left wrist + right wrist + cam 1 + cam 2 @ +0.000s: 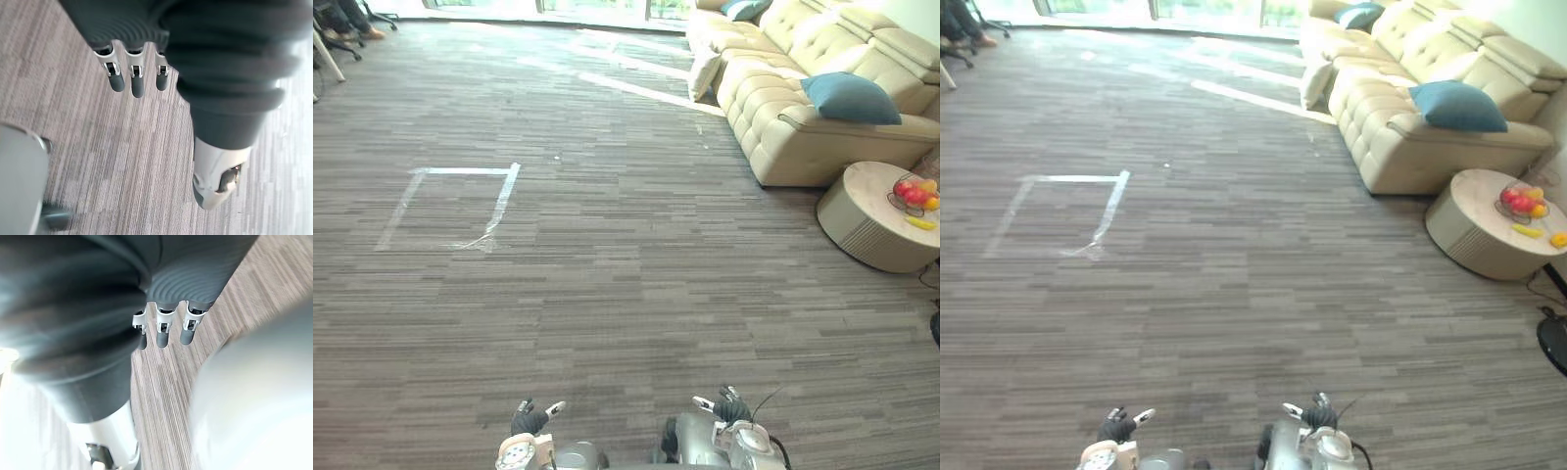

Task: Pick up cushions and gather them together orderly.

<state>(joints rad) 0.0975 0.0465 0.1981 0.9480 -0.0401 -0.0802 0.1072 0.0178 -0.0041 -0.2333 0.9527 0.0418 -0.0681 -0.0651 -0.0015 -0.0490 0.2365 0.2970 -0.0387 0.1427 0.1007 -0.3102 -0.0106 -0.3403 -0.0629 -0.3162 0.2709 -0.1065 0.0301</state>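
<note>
A teal cushion (850,98) lies on the near seat of the cream sofa (783,137) at the far right. A second teal cushion (744,9) sits at the sofa's far end. A cream cushion (704,73) leans on the sofa's side, down by the floor. My left hand (530,419) and right hand (724,406) hang low at the near edge, far from the sofa. Both are empty over the carpet, the left fingers (137,81) and the right fingers (164,330) being relaxed and straight.
A round low table (862,220) with a fruit bowl (915,194) stands in front of the sofa's near end. A white tape square (450,206) marks the carpet at left. Office chairs and a person's legs (342,20) are at the far left.
</note>
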